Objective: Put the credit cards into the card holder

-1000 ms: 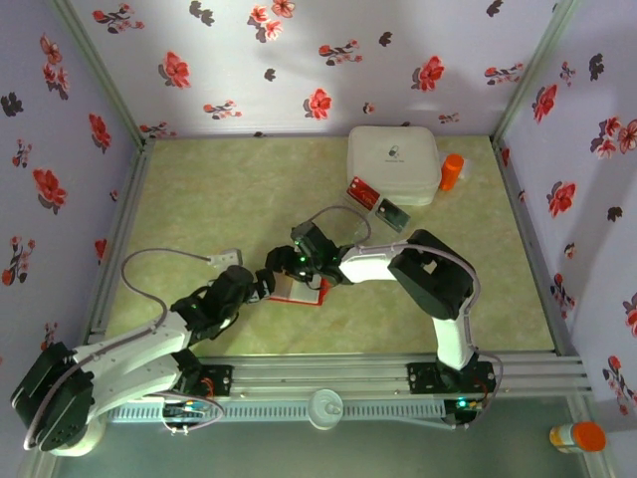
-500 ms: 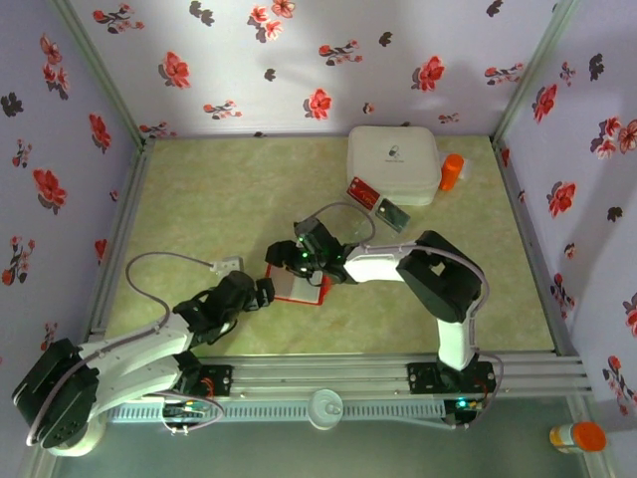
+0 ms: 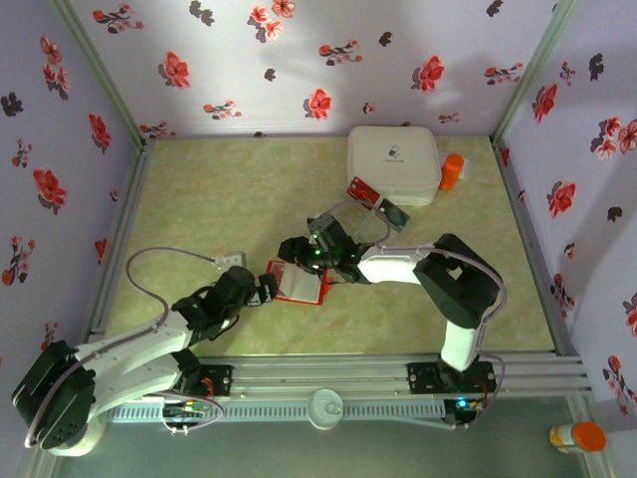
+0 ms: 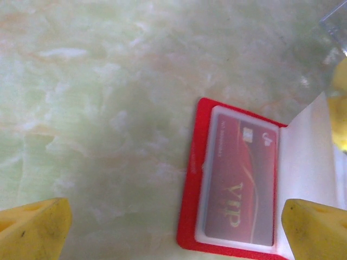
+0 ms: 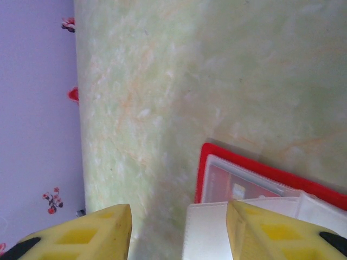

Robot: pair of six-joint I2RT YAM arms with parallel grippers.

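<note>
Red holder (image 3: 299, 286): lies open and flat on the table (image 3: 199, 199), near the middle and toward the near edge. Its long side runs roughly along that edge, a little slanted.
White leaf (image 4: 306, 162): one inner pocket page stands up off the holder.
VIP card (image 4: 241, 200): red, already seated in a clear pocket of the holder. Its long axis points away from the left fingers, across the line on which they close.
Left gripper (image 4: 176, 225): fingers spread as wide as they go, grasping nothing. It is low at the holder's left end, with the holder ahead and closer to one finger than the other.
Right gripper (image 5: 179, 216): fingers about half apart over the holder's far side. The leaf sits between them against one finger, with bare table showing between it and the other, so by my reading it is not clamped.
Loose cards: a red card (image 3: 362, 191) and a dark card (image 3: 393, 214) lie flat, side by side and slanted, just in front of the white box (image 3: 393, 159) toward the far right corner.
Deciding relation: both loose cards lie beyond the right gripper and well apart from the left gripper, so the right arm is the nearer one.
Likely need: the right arm fetches, and the left arm steadies the holder and leaf.
</note>
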